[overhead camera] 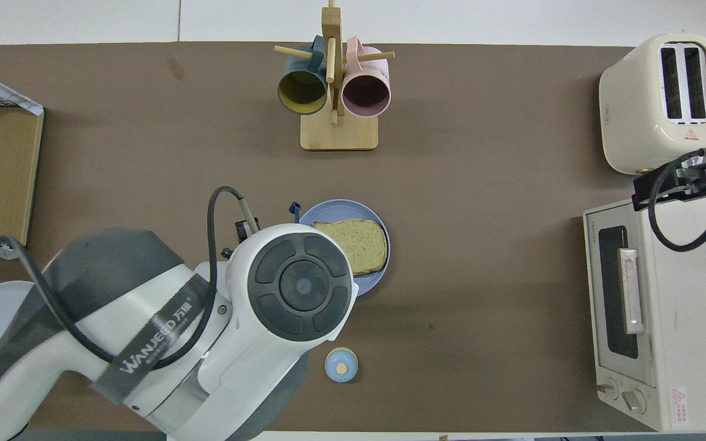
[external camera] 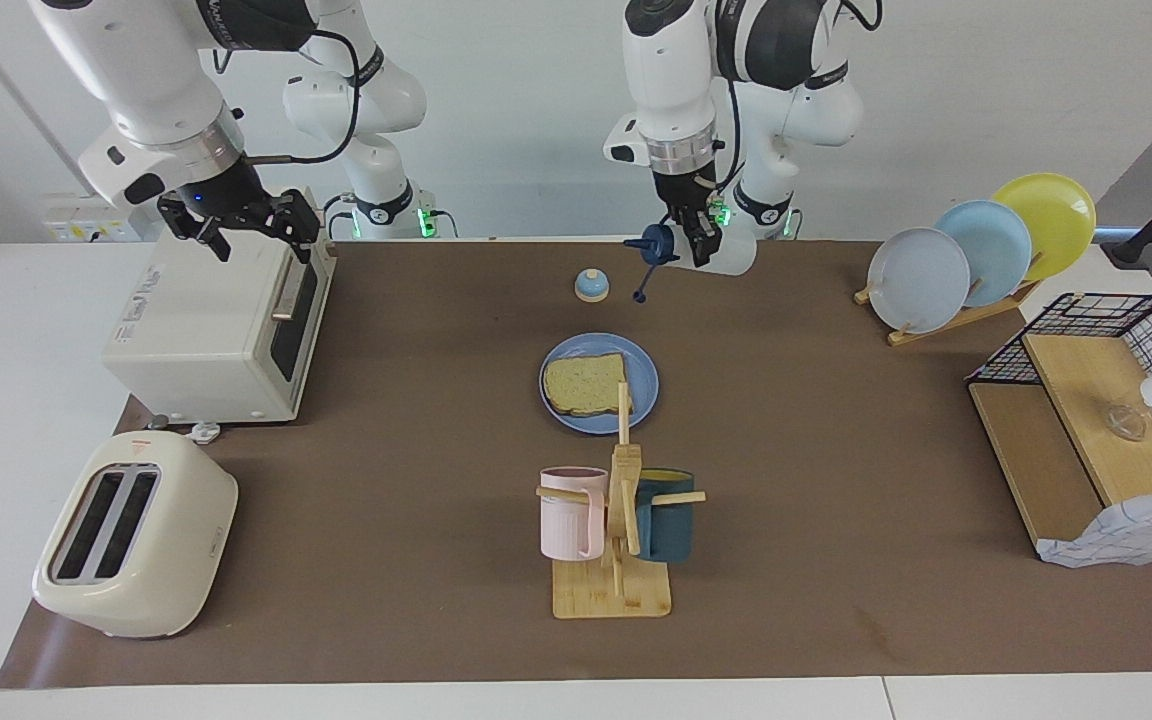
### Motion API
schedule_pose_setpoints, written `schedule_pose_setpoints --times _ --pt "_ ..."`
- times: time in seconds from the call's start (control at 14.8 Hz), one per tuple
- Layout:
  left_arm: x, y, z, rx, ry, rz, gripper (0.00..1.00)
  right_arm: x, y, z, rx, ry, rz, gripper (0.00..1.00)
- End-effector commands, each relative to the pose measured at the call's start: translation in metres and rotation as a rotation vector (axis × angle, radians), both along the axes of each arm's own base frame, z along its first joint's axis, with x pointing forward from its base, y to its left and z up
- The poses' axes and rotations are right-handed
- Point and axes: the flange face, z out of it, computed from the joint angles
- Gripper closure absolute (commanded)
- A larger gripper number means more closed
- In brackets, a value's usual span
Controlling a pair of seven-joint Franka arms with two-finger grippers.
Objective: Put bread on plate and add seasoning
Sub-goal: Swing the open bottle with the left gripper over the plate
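Observation:
The bread (external camera: 586, 383) (overhead camera: 359, 245) lies flat on the round blue plate (external camera: 647, 385) (overhead camera: 328, 212) in the middle of the mat. My left gripper (external camera: 693, 236) is shut on the seasoning (external camera: 728, 255), which it holds high in the air, tipped sideways. The bottle's navy cap (external camera: 656, 246) points toward the right arm's end. In the overhead view the left wrist covers the gripper and part of the plate, and only the cap's loop (overhead camera: 295, 209) shows at the plate's rim. My right gripper (external camera: 239, 217) (overhead camera: 687, 179) hangs open and empty over the toaster oven.
A blue-domed bell (external camera: 591, 286) (overhead camera: 341, 364) sits nearer the robots than the plate. A mug rack (external camera: 616, 530) with two mugs stands farther out. A toaster oven (external camera: 216, 320) and toaster (external camera: 131, 535) occupy the right arm's end. A plate rack (external camera: 976, 250) and wire shelf (external camera: 1096, 420) occupy the left arm's end.

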Motion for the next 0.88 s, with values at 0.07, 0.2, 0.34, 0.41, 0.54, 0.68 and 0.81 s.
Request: schedule_pose_setpoints --times 0.07,0.2,0.34,0.41,0.54,0.68,0.81 --pt "0.006 -0.024 -0.019 0.064 -0.040 0.008 0.73 -0.008 -0.019 0.001 0.005 0.005 -0.004 0.00" --pt "0.003 -0.033 -0.028 0.101 -0.060 -0.019 0.74 -0.007 -0.019 0.001 0.007 -0.009 -0.001 0.00" --pt "0.005 -0.037 -0.038 0.135 -0.085 -0.022 0.74 0.002 -0.021 0.003 0.007 -0.068 0.004 0.00" --pt "0.000 -0.043 -0.039 0.145 -0.098 -0.035 0.74 0.003 -0.021 0.004 0.009 -0.082 0.007 0.00" --pt "0.001 -0.046 -0.053 0.181 -0.104 -0.046 0.75 0.004 -0.020 0.003 0.009 -0.084 0.009 0.00" --pt "0.000 -0.050 -0.061 0.197 -0.109 -0.043 0.76 0.004 -0.021 -0.003 0.009 -0.073 0.006 0.00" --pt "-0.008 -0.059 -0.073 0.231 -0.120 -0.066 0.76 0.003 -0.027 -0.006 0.007 -0.079 -0.006 0.00"
